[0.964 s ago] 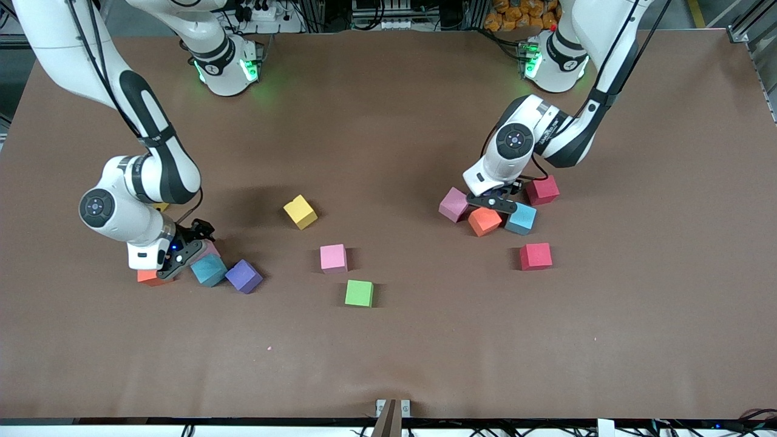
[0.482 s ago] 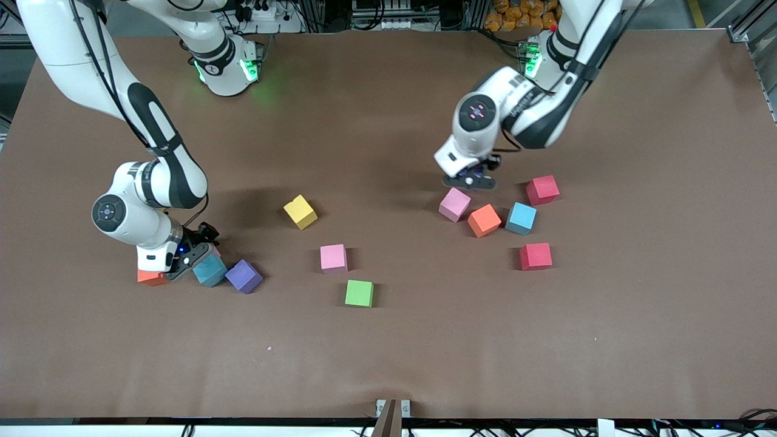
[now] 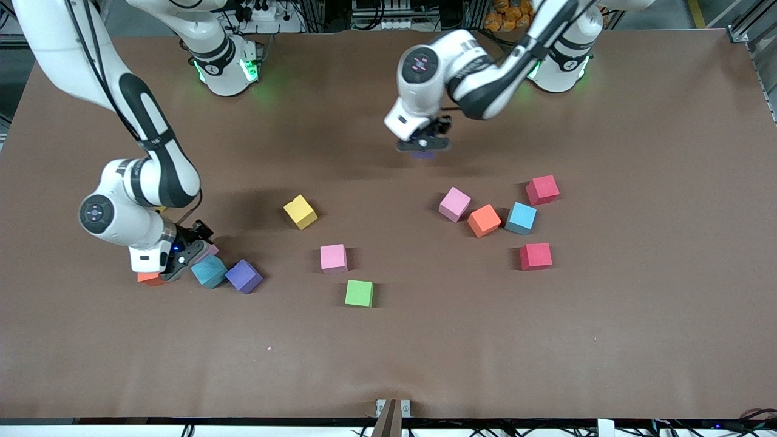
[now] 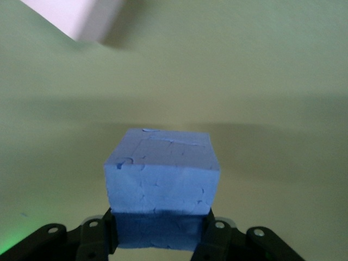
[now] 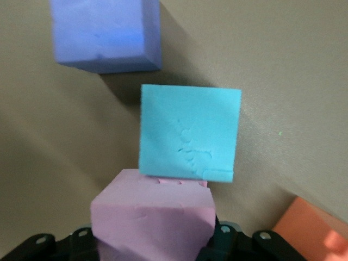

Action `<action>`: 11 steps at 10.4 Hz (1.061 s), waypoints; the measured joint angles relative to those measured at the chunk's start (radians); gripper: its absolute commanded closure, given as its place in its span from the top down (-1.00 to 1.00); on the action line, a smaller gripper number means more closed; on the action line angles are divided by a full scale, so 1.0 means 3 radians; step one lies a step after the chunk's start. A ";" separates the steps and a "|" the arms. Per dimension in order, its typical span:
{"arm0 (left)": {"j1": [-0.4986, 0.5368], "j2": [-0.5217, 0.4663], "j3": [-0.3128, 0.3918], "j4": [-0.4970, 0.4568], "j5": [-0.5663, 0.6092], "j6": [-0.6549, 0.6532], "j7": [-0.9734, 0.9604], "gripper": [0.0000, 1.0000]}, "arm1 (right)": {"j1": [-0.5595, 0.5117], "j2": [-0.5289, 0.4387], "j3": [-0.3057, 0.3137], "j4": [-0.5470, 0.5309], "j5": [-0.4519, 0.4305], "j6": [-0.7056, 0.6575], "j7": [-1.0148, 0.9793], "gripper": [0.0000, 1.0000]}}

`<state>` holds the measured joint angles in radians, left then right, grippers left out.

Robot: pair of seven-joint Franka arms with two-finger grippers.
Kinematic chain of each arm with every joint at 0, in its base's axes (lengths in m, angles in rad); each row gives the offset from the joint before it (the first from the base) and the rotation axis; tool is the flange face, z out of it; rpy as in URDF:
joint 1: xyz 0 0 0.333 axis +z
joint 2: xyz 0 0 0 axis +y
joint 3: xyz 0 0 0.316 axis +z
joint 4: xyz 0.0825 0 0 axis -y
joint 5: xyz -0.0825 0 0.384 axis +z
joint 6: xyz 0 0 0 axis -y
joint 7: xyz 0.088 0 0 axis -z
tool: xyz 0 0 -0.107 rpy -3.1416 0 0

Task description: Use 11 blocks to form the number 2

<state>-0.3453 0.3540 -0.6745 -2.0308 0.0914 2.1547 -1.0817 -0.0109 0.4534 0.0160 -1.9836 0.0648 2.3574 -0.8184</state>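
My left gripper (image 3: pixel 423 149) (image 4: pixel 161 231) is shut on a purple block (image 3: pixel 424 155) (image 4: pixel 161 174), held in the air over bare table near the arms' bases. My right gripper (image 3: pixel 185 255) (image 5: pixel 152 239) is down at the table, shut on a pink block (image 3: pixel 212 247) (image 5: pixel 152 212). A light blue block (image 3: pixel 209 271) (image 5: pixel 189 133) touches that pink one. A purple block (image 3: pixel 244 276) (image 5: pixel 106 35) and an orange block (image 3: pixel 149 278) (image 5: pixel 312 231) lie beside them. The blocks lie scattered, and no number 2 shows.
Toward the left arm's end lie a pink (image 3: pixel 454 204), an orange (image 3: pixel 484 220), a light blue (image 3: pixel 521 218) and two red blocks (image 3: pixel 542 189) (image 3: pixel 536 256). Mid-table lie a yellow (image 3: pixel 300 212), a pink (image 3: pixel 333 257) and a green cube (image 3: pixel 359 293).
The left gripper lifted the purple block out of the cluster at the left arm's end and carried it up toward the middle. The right gripper closed on the pink block.
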 measured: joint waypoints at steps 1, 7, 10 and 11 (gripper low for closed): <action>-0.0098 0.0176 0.0002 0.0165 0.0000 0.0002 -0.0162 -0.23 | 0.0000 -0.0095 0.0000 0.0004 0.0001 -0.0136 -0.0070 -0.44; -0.0622 0.1133 0.0251 0.0939 0.0280 0.0078 -0.0652 -0.23 | -0.0053 -0.0677 0.0006 -0.0245 0.0115 -0.0563 -0.0748 -0.43; -0.0860 0.1141 0.0400 0.0962 0.0280 0.0192 -0.0674 -0.21 | 0.0191 -0.1258 0.0028 -0.0717 0.0116 -0.0567 -0.0854 -0.44; -0.0867 0.1143 0.0405 0.0964 0.0280 0.0225 -0.0674 -0.21 | 0.0229 -0.1421 0.0034 -0.0882 0.0116 -0.0534 -0.0914 -0.44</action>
<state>-0.6055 0.6968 -0.5530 -1.7417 0.1755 2.2221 -1.2839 0.0577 0.0273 0.0262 -2.2482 0.0997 2.1971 -1.0926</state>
